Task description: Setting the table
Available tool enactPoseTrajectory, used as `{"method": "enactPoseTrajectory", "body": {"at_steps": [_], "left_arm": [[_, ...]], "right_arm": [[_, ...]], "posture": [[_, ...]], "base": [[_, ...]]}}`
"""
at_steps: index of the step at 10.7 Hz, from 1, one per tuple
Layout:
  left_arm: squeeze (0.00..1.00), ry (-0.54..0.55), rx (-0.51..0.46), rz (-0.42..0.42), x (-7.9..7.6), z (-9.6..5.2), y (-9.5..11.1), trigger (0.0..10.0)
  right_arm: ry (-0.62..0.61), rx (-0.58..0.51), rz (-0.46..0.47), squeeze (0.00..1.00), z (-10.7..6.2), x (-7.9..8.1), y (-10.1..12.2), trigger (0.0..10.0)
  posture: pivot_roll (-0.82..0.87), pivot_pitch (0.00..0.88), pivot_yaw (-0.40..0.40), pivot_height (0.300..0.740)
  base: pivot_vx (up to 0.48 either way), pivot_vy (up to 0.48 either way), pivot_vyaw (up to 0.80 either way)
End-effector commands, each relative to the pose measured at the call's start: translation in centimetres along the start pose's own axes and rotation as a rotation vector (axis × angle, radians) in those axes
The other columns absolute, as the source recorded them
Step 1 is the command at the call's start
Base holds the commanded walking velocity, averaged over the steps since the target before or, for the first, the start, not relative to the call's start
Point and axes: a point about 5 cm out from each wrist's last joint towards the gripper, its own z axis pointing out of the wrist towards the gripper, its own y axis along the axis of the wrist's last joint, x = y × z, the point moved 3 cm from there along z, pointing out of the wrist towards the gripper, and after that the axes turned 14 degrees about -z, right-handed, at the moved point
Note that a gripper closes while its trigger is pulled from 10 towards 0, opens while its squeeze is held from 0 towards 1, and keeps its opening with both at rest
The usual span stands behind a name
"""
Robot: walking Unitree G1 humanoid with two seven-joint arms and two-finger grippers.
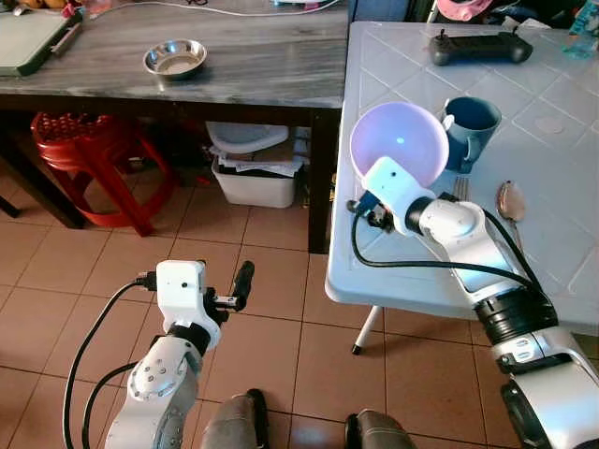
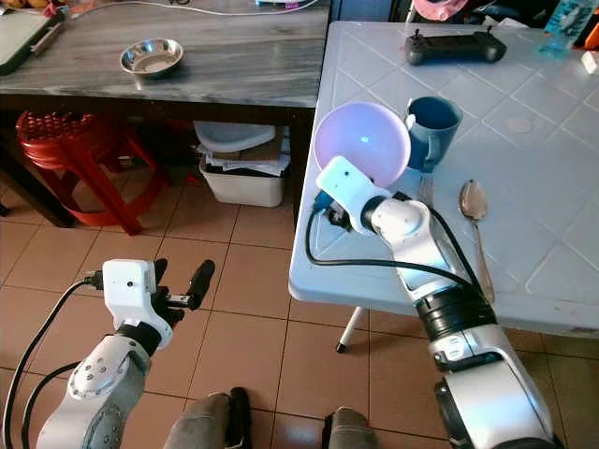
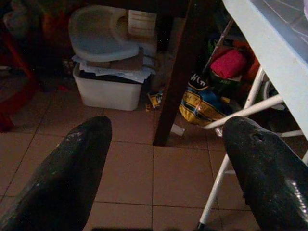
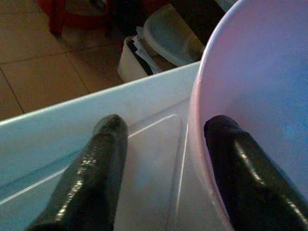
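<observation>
Your right gripper [image 4: 163,168] open astride the rim of the round lilac plastic bowl [image 1: 401,140], one finger inside, near the white tiled table's [image 1: 552,224] left edge, blue mug [image 1: 471,129] just beside.

Terracotta floor tiles [image 1: 271,309] are spreading out below the left gripper [image 1: 229,292]. A dark wooden table [image 1: 243,65] with a grey streaked top is standing ahead of that gripper, with a red plastic stool [image 1: 80,154] tucked under it further to the left. A white storage bin [image 1: 255,180] stuffed with papers is sitting beneath the table, straight ahead of the same gripper. A white plastic table [image 1: 524,103] with a moulded square pattern is extending under and beyond the right gripper [image 4: 163,144]. Daylight is falling evenly across both tabletops.
</observation>
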Motion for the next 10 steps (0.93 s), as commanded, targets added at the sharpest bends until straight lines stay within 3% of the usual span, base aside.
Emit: {"method": "enactPoseTrajectory", "body": {"at_steps": [1, 10], "left_arm": [[0.00, -0.001, 0.005, 0.007, 0.03, -0.31, 0.09, 10.0], [0.00, 0.021, 0.005, 0.013, 0.28, 0.04, 0.05, 10.0]], "right_arm": [[0.015, 0.026, -0.008, 0.00, -0.19, 0.34, -0.64, 0.0], [-0.018, 0.031, -0.090, 0.00, -1.02, 0.38, -1.44, 0.0]], "posture": [[0.00, 0.171, 0.070, 0.740], [0.00, 0.156, 0.065, 0.740]], "base": [[0.000, 0.000, 0.00], [0.000, 0.000, 0.00]]}}
